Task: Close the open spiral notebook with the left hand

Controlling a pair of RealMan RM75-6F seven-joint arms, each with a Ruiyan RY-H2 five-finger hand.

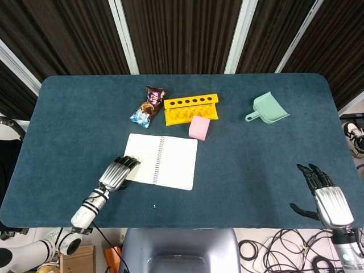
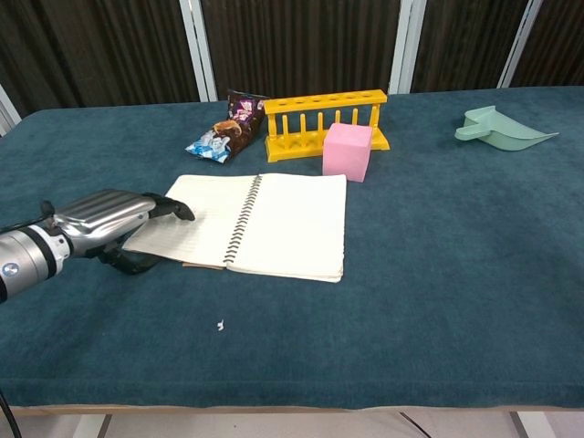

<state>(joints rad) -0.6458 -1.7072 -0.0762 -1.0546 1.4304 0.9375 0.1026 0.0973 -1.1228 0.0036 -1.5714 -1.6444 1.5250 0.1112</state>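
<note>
Head view: the open spiral notebook (image 1: 162, 162) lies centre-table, the left hand (image 1: 116, 173) at its left edge, the right hand (image 1: 324, 193) spread empty; chest view: left fingers (image 2: 169, 207) over that page, thumb apparently beneath, so lifting and folding rightward seems next.

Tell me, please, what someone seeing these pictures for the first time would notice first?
The open white spiral-bound notebook lies at the middle of the dark blue felt-covered table, with the silver and black left hand at its left edge, fingers over the page. Behind it stand a bright yellow plastic test-tube rack and a pink cube, with a pale green plastic dustpan far right.
</note>
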